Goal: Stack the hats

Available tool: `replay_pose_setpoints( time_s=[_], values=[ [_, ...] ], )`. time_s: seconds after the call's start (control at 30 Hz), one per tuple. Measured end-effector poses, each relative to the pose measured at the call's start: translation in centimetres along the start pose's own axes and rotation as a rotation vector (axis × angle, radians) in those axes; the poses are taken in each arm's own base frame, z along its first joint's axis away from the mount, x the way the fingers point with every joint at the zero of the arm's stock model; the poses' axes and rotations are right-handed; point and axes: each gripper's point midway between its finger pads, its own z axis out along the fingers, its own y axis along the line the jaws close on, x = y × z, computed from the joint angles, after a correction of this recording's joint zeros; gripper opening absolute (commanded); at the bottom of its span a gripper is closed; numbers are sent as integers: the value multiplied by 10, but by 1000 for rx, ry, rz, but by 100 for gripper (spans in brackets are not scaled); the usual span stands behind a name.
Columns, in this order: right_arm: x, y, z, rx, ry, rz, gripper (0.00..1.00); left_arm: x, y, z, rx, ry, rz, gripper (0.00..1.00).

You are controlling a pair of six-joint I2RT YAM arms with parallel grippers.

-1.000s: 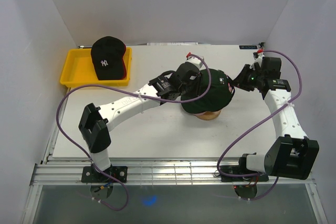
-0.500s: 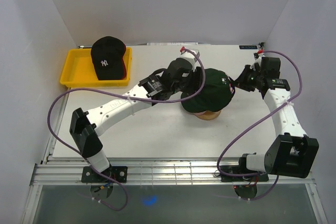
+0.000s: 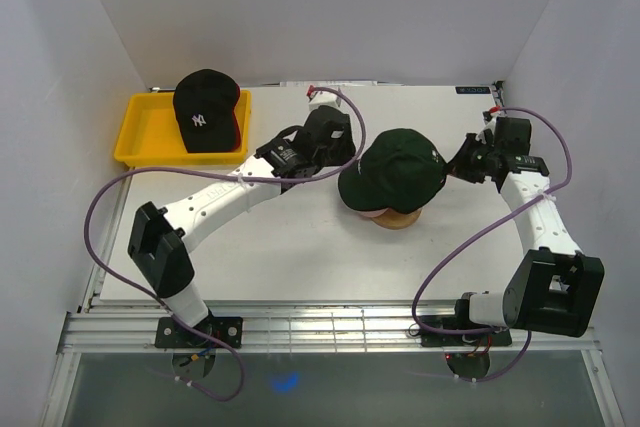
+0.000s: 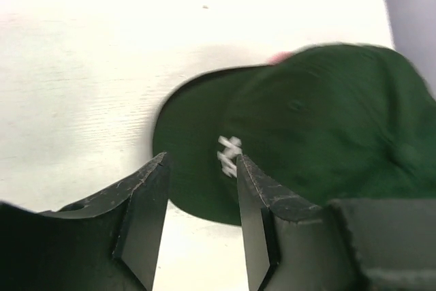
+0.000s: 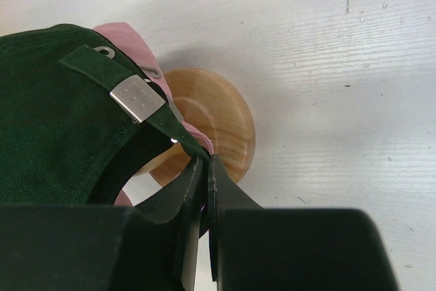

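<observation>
A dark green hat (image 3: 395, 167) with a white logo sits on the wooden stand (image 3: 398, 219), its brim pointing left, with a pink fabric edge (image 5: 119, 35) showing under it. My left gripper (image 3: 343, 152) is open and empty just left of the brim; the green hat (image 4: 327, 120) lies beyond its fingers (image 4: 146, 195). My right gripper (image 5: 204, 158) is shut on the back strap edge of the green hat (image 5: 48, 114), above the stand (image 5: 211, 120). A black hat (image 3: 205, 107) with a white NY logo lies in the yellow tray, with a red edge (image 3: 240, 129) under it.
The yellow tray (image 3: 150, 127) stands at the back left by the left wall. White walls close in the table on the left, back and right. Purple cables loop off both arms over the table.
My left gripper has drawn back to the left off the green hat and now stands open beside the brim. The right gripper has stayed at the hat's back.
</observation>
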Motion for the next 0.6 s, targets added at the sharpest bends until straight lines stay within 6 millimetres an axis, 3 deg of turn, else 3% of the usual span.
replay_pose_setpoints(
  time_s=[0.1, 0.2, 0.33, 0.47, 0.6],
  values=[
    [-1, 0, 0, 2, -4, 2, 8, 3, 28, 15, -78, 11, -41, 51],
    [-1, -1, 1, 1, -8, 5, 8, 16, 39, 33, -117, 38, -56, 47],
    [2, -3, 4, 0, -9, 9, 8, 54, 42, 54, -133, 121, -70, 44],
    [5, -4, 6, 0, -12, 14, 8, 99, 53, 55, -154, 204, -75, 43],
    [6, -5, 7, -3, -22, 25, 8, 120, 52, 55, -148, 242, -82, 41]
  ],
)
